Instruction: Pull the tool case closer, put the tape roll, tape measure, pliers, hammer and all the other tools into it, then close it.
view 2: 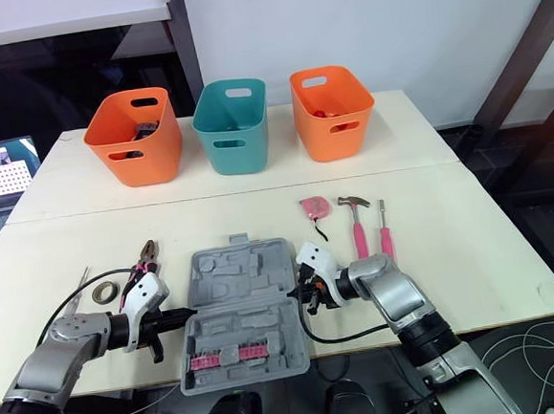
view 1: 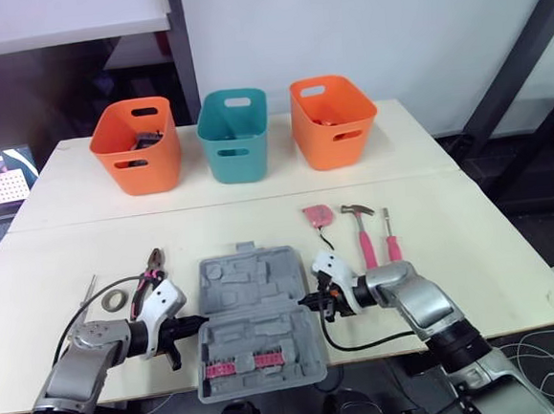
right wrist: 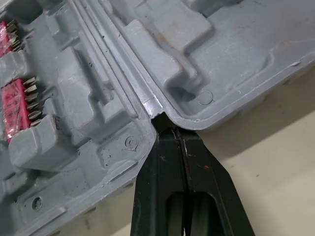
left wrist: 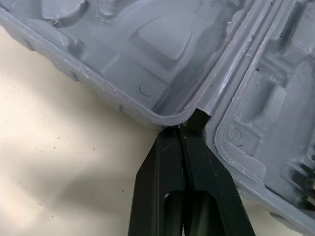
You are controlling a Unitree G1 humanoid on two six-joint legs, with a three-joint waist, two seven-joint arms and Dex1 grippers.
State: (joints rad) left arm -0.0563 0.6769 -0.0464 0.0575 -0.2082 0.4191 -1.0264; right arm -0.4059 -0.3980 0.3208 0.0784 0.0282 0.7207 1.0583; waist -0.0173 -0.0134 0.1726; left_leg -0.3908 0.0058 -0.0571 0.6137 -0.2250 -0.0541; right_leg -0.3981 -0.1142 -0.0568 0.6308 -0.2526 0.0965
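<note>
The open tool case point(view 1: 249, 284) lies flat. The left gripper point(left wrist: 180, 131), clenched empty, touches its hinge end; the right gripper point(right wrist: 168, 129), also clenched empty, touches the opposite hinge end.

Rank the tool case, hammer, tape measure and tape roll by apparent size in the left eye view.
1. tool case
2. hammer
3. tape measure and tape roll: they look about alike, and the former lies farther away, so no ranking.
</note>
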